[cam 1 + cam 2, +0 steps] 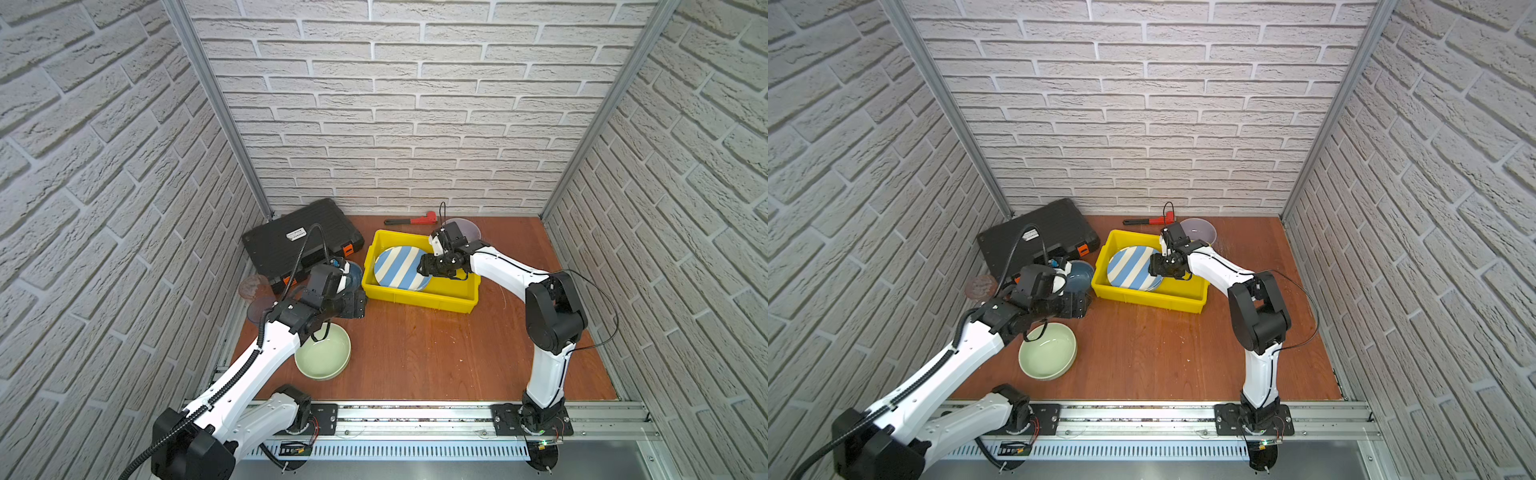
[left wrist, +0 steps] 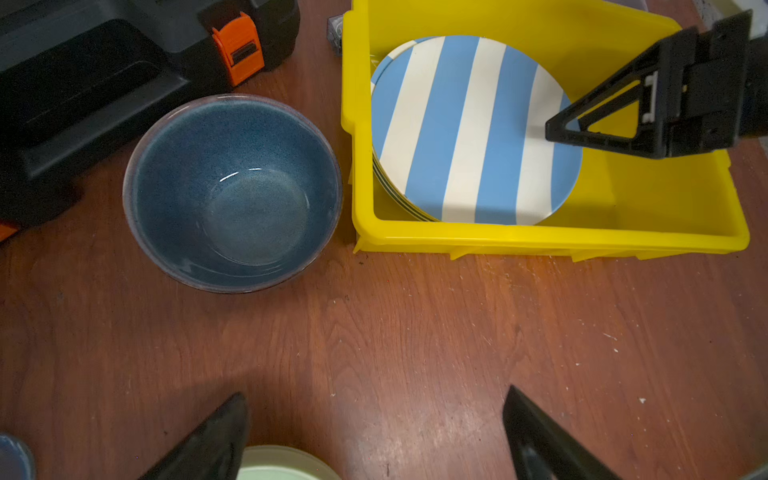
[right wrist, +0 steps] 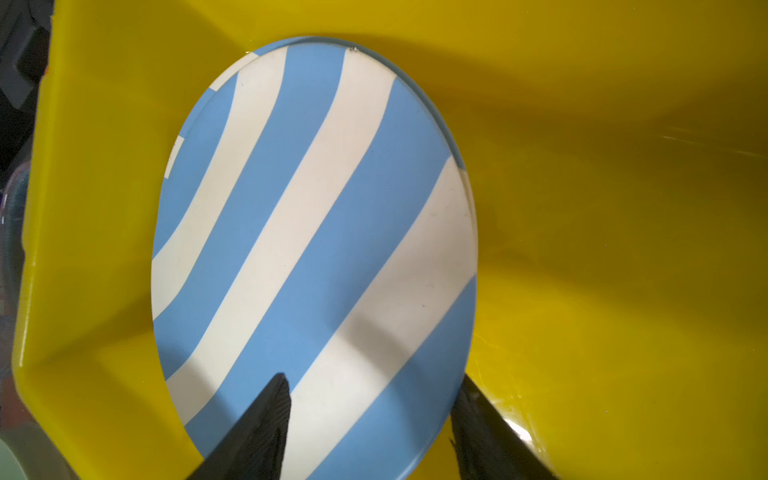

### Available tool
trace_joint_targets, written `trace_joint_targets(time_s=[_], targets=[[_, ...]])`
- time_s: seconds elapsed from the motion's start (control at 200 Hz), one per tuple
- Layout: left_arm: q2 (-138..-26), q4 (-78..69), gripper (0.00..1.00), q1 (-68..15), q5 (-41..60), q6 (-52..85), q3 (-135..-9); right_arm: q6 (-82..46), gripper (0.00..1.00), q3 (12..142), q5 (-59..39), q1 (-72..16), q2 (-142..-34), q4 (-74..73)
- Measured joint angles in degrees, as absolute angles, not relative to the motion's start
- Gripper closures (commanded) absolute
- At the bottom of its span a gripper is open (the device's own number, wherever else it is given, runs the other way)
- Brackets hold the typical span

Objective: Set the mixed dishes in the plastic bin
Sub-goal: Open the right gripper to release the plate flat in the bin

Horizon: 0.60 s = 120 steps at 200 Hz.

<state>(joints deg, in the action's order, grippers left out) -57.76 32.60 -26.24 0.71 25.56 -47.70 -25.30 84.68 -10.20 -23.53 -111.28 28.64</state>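
Lying stacked in yellow bin [image 1: 415, 297], plates [image 1: 399, 266] sit beneath parted right end effector [image 3: 372, 380]; left end effector [image 2: 376, 392] wide

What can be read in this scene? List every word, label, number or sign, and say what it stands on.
No text reads clearly.
White sticker on the black ribbed plastic tool case: dark print, too small and blurred to read.
Orange latch on that case: no lettering seen.
No text on the blue-and-white striped round plate, yellow plastic bin or blue glazed bowl.
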Motion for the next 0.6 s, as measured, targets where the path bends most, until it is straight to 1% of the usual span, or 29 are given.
trace_joint_targets(time_s=[0.6], targets=[[-57.76, 32.62, 0.05, -26.02, 0.91, 25.58, -47.7, -24.64, 0.36, 85.45, -6.98, -24.71, -113.14, 30.04]])
